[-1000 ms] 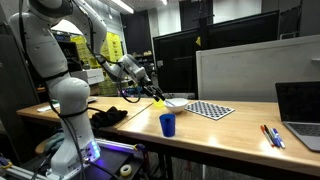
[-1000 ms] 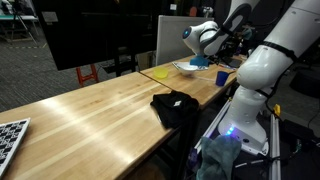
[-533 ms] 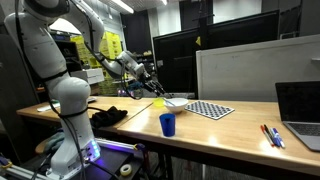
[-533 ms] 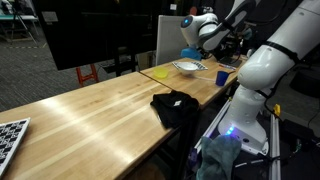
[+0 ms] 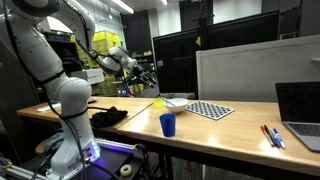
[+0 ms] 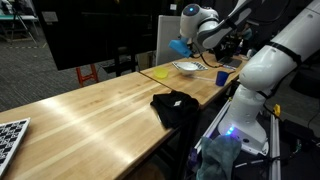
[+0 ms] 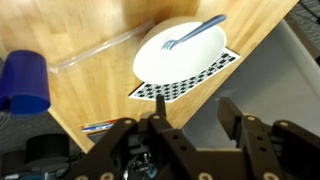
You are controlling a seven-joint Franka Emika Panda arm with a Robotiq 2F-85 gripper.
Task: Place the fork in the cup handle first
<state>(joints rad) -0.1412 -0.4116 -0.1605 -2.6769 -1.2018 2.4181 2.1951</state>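
The dark blue fork (image 7: pixel 196 34) lies in the pale shallow bowl (image 7: pixel 165 62), its handle over the rim. The small blue cup (image 7: pixel 24 82) stands upright on the wooden table, apart from the bowl; it also shows in both exterior views (image 5: pixel 167 124) (image 6: pixel 222 77). My gripper (image 7: pixel 192 108) is open and empty, raised well above the bowl (image 5: pixel 176 101) (image 6: pixel 186 67). In both exterior views the gripper (image 5: pixel 150 73) (image 6: pixel 186 44) hangs in the air over the table. The fork is too small to make out in the exterior views.
A checkerboard sheet (image 5: pixel 210 109) lies beside the bowl. Red and blue pens (image 5: pixel 272 136) and a laptop (image 5: pixel 300 108) are at one end. A black cloth (image 5: pixel 108 116) (image 6: pixel 175 106) lies on the table near the robot base, and a yellow object beside the bowl.
The gripper has risen a little higher above the table, staying empty. The fork, bowl and cup have not moved.
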